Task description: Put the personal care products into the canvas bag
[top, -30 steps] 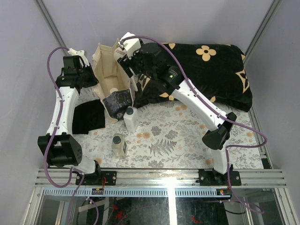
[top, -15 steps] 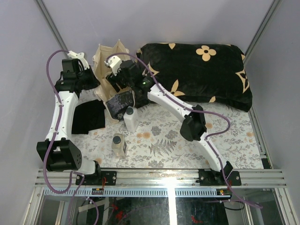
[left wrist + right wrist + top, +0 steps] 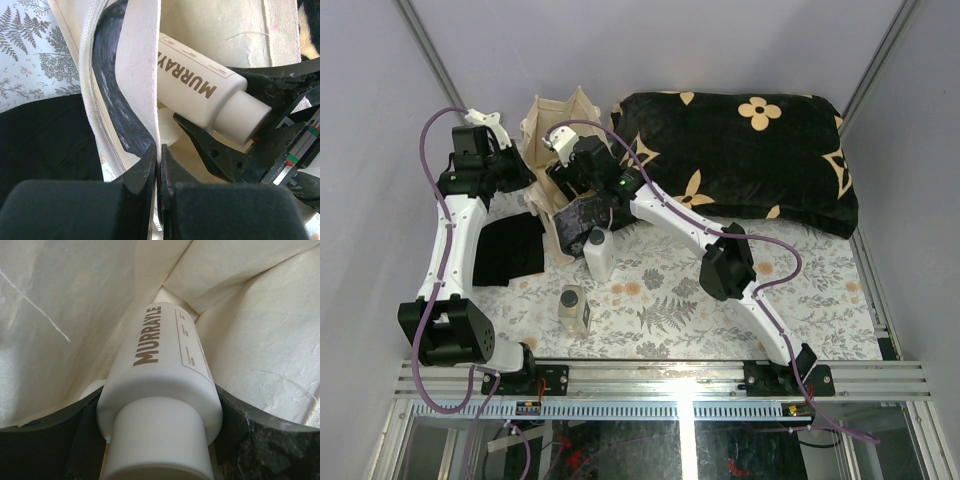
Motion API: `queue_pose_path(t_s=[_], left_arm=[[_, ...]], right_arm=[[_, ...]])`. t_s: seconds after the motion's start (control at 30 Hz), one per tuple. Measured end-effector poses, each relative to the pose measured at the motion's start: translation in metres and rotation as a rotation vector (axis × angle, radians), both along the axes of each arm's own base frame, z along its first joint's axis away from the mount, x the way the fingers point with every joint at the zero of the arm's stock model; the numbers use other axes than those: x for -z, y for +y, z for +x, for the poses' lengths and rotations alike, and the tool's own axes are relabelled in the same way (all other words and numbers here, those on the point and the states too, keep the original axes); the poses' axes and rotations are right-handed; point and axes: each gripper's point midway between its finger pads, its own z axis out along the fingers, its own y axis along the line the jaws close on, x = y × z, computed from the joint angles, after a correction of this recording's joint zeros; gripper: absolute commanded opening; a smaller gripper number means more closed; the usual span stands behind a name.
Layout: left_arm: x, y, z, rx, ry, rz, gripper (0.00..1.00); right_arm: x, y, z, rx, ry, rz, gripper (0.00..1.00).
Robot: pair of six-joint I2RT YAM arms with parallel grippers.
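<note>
The cream canvas bag (image 3: 542, 130) stands at the back left, its dark printed panel (image 3: 582, 215) facing front. My left gripper (image 3: 525, 178) is shut on the bag's canvas rim (image 3: 141, 75), pinched at the jaws (image 3: 158, 150). My right gripper (image 3: 570, 180) is down inside the bag, shut on a round white bottle (image 3: 162, 360) marked MURRAYLE, which also shows in the left wrist view (image 3: 200, 90). A second white bottle (image 3: 167, 127) lies under it in the bag. The white flat-sided bottle (image 3: 600, 252) and the small tan bottle (image 3: 574, 310) stand on the table in front of the bag.
A black cushion with tan flowers (image 3: 750, 150) lies at the back right, close to the bag. A flat black cloth (image 3: 508, 250) lies left of the bottles, under my left arm. The floral table cover (image 3: 700, 290) spreads to the front right.
My right arm has swung left from above the bag's right rim and dropped into the bag with the white bottle. My left gripper has kept its hold on the rim.
</note>
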Motion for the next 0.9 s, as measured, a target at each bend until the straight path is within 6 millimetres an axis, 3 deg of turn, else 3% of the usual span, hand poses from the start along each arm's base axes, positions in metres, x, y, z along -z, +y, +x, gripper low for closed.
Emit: queue_pose_path(t_s=[0.1, 0.27, 0.4, 0.7, 0.9], left_arm=[[0.0, 0.0, 0.0, 0.0, 0.0, 0.0, 0.0], [0.001, 0.0, 0.001, 0.0, 0.001, 0.0, 0.0], [0.002, 0.0, 0.002, 0.0, 0.004, 0.0, 0.0], [0.008, 0.001, 0.005, -0.001, 0.015, 0.0, 0.0], [0.009, 0.002, 0.008, -0.005, 0.016, 0.002, 0.0]], right_arm=[[0.001, 0.0, 0.0, 0.0, 0.002, -0.002, 0.76], [-0.004, 0.002, 0.001, -0.003, -0.012, 0.013, 0.99], [-0.021, 0.009, 0.006, -0.004, -0.061, 0.069, 1.0], [-0.027, 0.01, 0.008, -0.003, -0.076, 0.086, 1.0], [-0.033, -0.003, 0.011, 0.04, -0.1, 0.038, 0.99]])
